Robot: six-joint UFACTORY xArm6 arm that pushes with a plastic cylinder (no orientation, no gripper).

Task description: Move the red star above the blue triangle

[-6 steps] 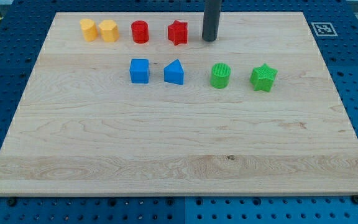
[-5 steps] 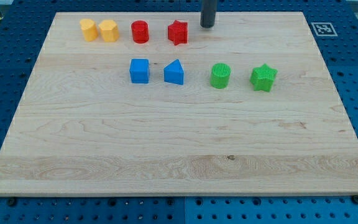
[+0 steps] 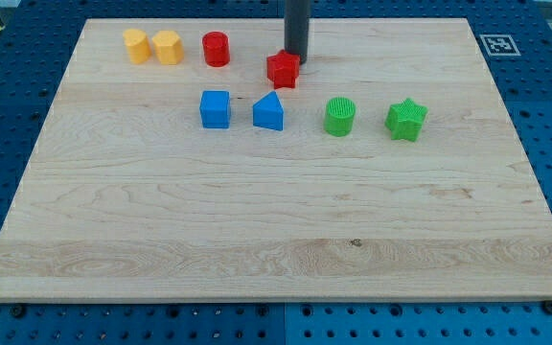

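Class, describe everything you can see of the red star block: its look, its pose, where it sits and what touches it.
The red star is a small, chunky, matte plastic-looking block lying flat on the wooden board near the view's top. It sits just above the blue triangle, apart from it, with the red cylinder to its upper left. My tip stands at its upper right edge, apparently touching it.
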